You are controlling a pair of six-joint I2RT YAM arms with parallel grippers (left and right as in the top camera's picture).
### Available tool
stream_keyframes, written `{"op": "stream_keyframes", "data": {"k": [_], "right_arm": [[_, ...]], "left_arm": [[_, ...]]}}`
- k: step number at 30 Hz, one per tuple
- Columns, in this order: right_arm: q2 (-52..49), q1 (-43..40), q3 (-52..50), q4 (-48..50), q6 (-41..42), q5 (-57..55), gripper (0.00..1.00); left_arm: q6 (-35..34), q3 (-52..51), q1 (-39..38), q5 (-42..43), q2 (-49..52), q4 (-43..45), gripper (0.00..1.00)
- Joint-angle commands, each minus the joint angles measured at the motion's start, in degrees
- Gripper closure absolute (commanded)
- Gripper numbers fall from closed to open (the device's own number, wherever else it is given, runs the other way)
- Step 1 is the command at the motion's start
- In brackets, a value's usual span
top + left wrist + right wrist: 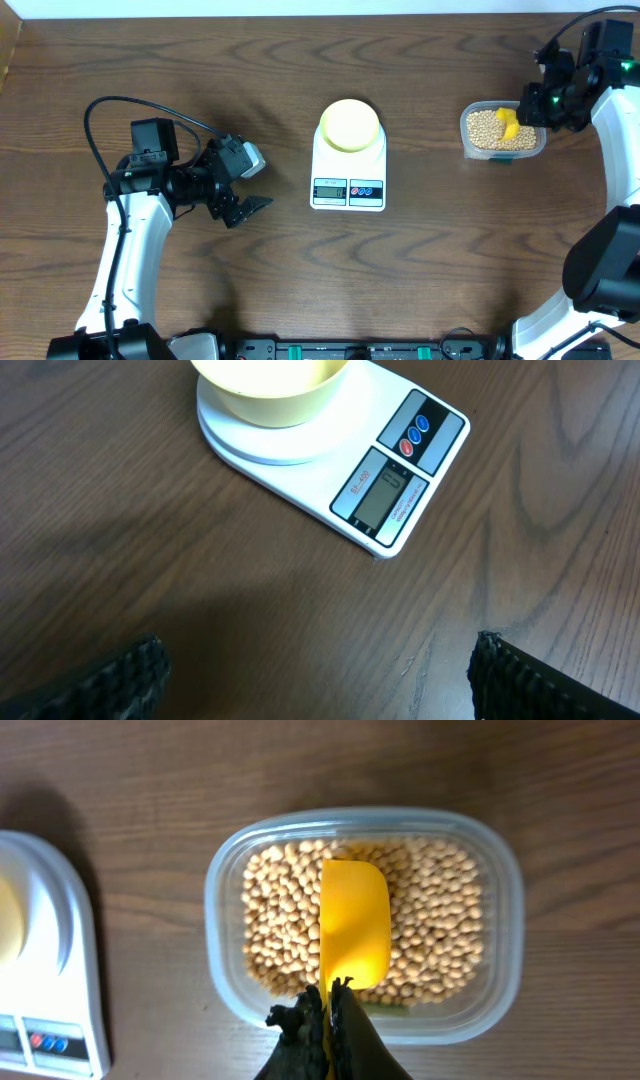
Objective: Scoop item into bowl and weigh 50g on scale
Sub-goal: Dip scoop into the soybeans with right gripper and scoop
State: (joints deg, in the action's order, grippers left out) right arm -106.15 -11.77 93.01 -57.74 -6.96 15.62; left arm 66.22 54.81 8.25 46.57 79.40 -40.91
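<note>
So the right tool (328, 998) is clamped on the yellow scoop (354, 925), held over the beans (440, 930) in the tub (507, 920) near the right edge of the worktop (200, 60). The bowl (349, 125) sits on the scale (348, 192) mid-worktop. The left tool (258, 183) hangs wide apart toward the left edge.

The scale (348, 170) is white, with a grey display (381, 493) and three buttons (420, 425) — two blue, one red. On it the bowl (349, 125) is pale yellow-green. Right of the scale, tan beans (485, 128) fill a clear tub (513, 935), a bright yellow scoop (508, 124) among them. The table (250, 70) around the scale is dark brown with wavy wood grain. Left of the scale, the left gripper (318, 660) is black — finely studded.
</note>
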Motion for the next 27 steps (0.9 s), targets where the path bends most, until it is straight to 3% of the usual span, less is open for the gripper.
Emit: {"op": "stream_keyframes", "data": {"k": [1,15,27], "right_arm": [[-0.92,0.11,-0.17,-0.79,-1.92,2.84,0.99],[-6.12,-2.10,-0.98,-0.83,-1.86,6.80,0.99],[-5.99,-10.78,-0.98,-3.67,-3.45,21.35,0.99]], "left_arm": [[-0.09,-0.59,0.20,0.31,0.35,-0.17,0.02],[-0.09,-0.59,0.20,0.31,0.35,-0.17,0.03],[-0.09,-0.59,0.20,0.31,0.35,-0.17,0.02]]}}
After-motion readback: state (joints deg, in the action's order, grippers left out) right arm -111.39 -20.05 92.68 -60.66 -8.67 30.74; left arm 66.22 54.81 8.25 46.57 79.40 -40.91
